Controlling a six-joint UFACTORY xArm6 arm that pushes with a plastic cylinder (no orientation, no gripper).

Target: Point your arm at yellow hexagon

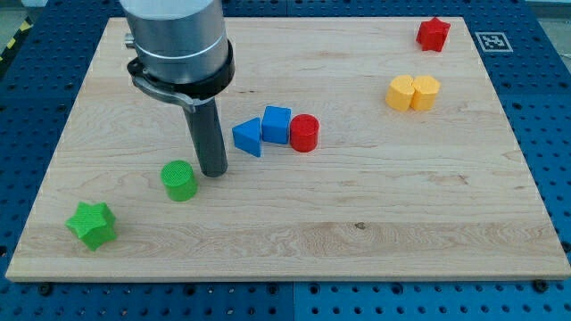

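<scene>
Two yellow blocks sit side by side at the view's upper right: a yellow hexagon [401, 93] on the right, touching another yellow block [426, 92] on its left. My tip [213, 171] rests on the board at the view's left centre, far to the left of the yellow blocks. It stands just right of a green cylinder [179, 180] and left of a blue triangle [248, 136].
A blue cube [277, 124] and a red cylinder [304, 133] sit in a row to the right of the blue triangle. A green star [92, 224] lies at the lower left. A red star [434, 34] lies at the top right. The wooden board [357, 223] has blue pegboard around it.
</scene>
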